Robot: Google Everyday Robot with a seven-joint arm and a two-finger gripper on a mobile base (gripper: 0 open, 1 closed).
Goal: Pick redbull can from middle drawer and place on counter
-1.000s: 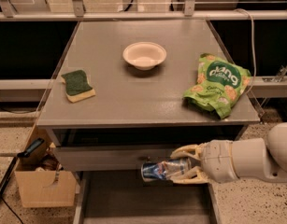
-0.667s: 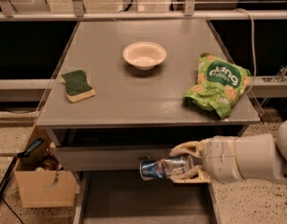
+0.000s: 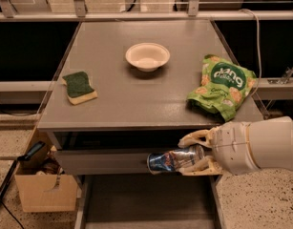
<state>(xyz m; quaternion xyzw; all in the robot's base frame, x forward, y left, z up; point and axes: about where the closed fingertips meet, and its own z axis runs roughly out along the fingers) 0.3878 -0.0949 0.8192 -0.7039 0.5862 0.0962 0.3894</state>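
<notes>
My gripper (image 3: 191, 152) is shut on the redbull can (image 3: 171, 160), a slim blue and silver can held on its side, its top pointing left. It hangs just below the front edge of the counter (image 3: 136, 99) and above the open middle drawer (image 3: 146, 202), whose flat dark-gray floor shows at the bottom. The white arm reaches in from the right.
On the counter stand a white bowl (image 3: 147, 56) at the back middle, a green and yellow sponge (image 3: 79, 86) at the left and a green snack bag (image 3: 222, 85) at the right. A cardboard box (image 3: 43, 190) stands on the floor at the left.
The gripper with the can has risen slightly and stays near the counter's front edge. Nothing else has moved.
</notes>
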